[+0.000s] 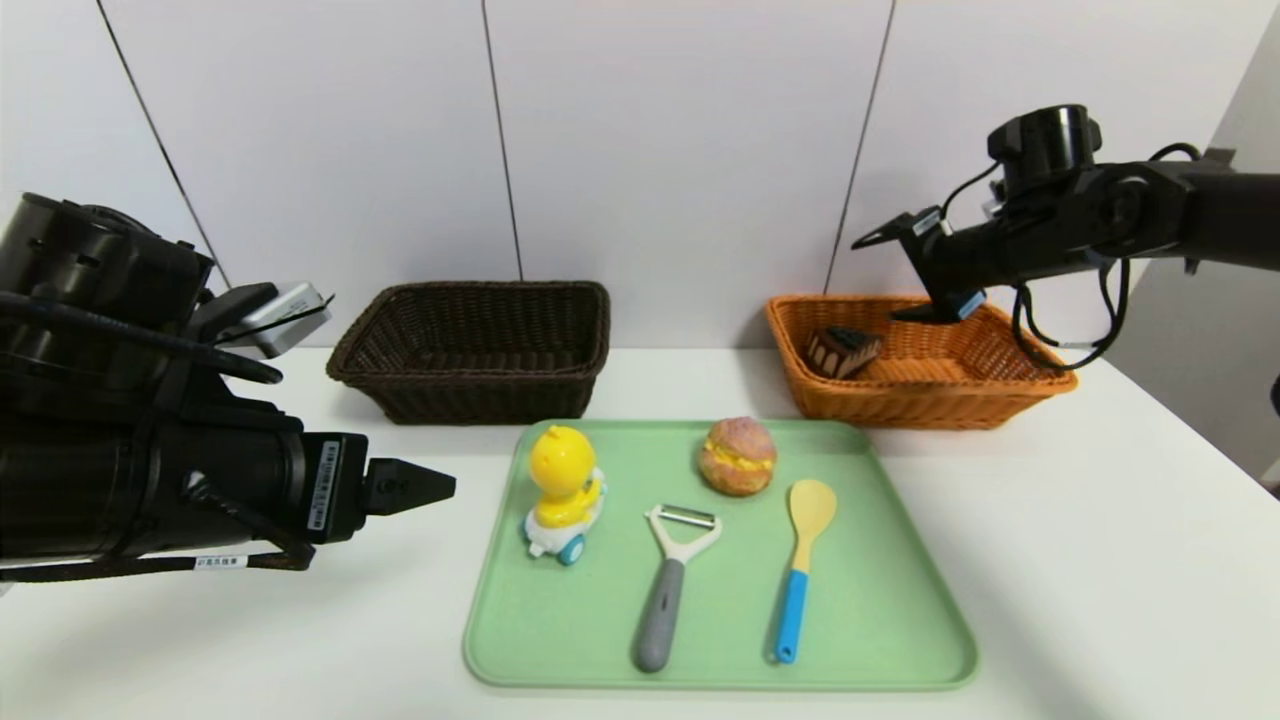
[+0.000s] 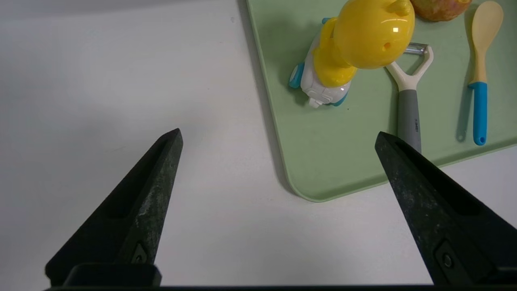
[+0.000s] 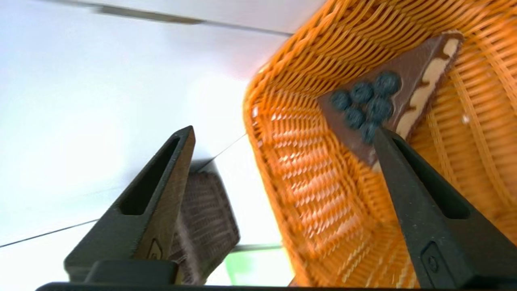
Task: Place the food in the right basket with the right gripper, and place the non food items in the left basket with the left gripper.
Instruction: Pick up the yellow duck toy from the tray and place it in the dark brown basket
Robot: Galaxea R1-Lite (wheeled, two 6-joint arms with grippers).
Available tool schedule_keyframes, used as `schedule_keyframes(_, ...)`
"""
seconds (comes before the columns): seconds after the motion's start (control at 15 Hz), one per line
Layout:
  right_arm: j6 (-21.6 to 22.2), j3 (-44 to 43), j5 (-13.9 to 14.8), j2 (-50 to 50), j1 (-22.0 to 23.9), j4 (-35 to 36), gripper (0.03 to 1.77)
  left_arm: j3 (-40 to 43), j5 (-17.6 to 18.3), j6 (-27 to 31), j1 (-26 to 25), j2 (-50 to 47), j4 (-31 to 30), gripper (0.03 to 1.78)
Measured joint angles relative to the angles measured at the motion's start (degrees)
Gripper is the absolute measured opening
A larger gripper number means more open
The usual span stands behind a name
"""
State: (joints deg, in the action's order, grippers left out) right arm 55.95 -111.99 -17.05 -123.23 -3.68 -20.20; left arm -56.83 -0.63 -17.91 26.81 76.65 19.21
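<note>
Right tool [image 1: 905, 270] spread, above orange basket [image 1: 930, 395]

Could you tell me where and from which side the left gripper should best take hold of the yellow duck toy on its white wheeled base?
Probably around the yellow duck toy's narrower body below the round head, coming from above with the left gripper fingers on either flank; it stands upright on the green tray, and the smooth round head might slip.

The whole table [image 1: 1100, 520] was seen from above by the head camera. The green tray [image 2: 323, 161] at two o'clock was viewed closely from the left wrist; the orange basket [image 3: 323, 194] was shared by the right wrist view.
</note>
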Motion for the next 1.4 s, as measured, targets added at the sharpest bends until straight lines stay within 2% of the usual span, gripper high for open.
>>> schedule_keyframes(0.33,-1.27,0.04,0.11,6.7,-0.76,-7.08,1.62,1.4,-0.05,0.18,2.27,1.12,-5.33,1.69)
schedule_keyframes(0.53,-8.8,0.23,0.6,11.22,-0.89,-14.42,1.65,3.78,-0.82,0.5,5.94,2.43,-7.36,1.69)
schedule_keyframes(0.6,-11.73,0.48,1.66,12.68,-1.06,-15.54,1.66,5.32,-0.88,0.55,6.95,2.73,-9.05,1.69)
schedule_keyframes(0.87,-23.16,2.57,11.08,16.59,-3.04,-15.43,1.68,15.21,-0.96,1.88,9.24,3.67,-21.66,1.69)
schedule_keyframes(1.0,-26.97,6.02,12.04,18.63,-4.06,-12.46,1.69,21.22,-0.94,2.56,9.72,4.33,-31.96,1.69)
schedule_keyframes(1.13,-31.04,13.21,12.68,21.09,-5.16,-6.21,1.69,26.33,-0.96,2.78,9.94,4.82,-41.75,1.69)
schedule_keyframes(1.27,-38.66,23.19,14.3,23.43,-5.91,3.5,1.69,29.18,-1.27,2.73,10.12,5.07,-46.82,1.69)
schedule_keyframes(1.4,-46.09,32.78,15.57,25.53,-6.62,16.18,1.69,30.98,-2.19,2.91,10.18,5.32,-49.45,1.69)
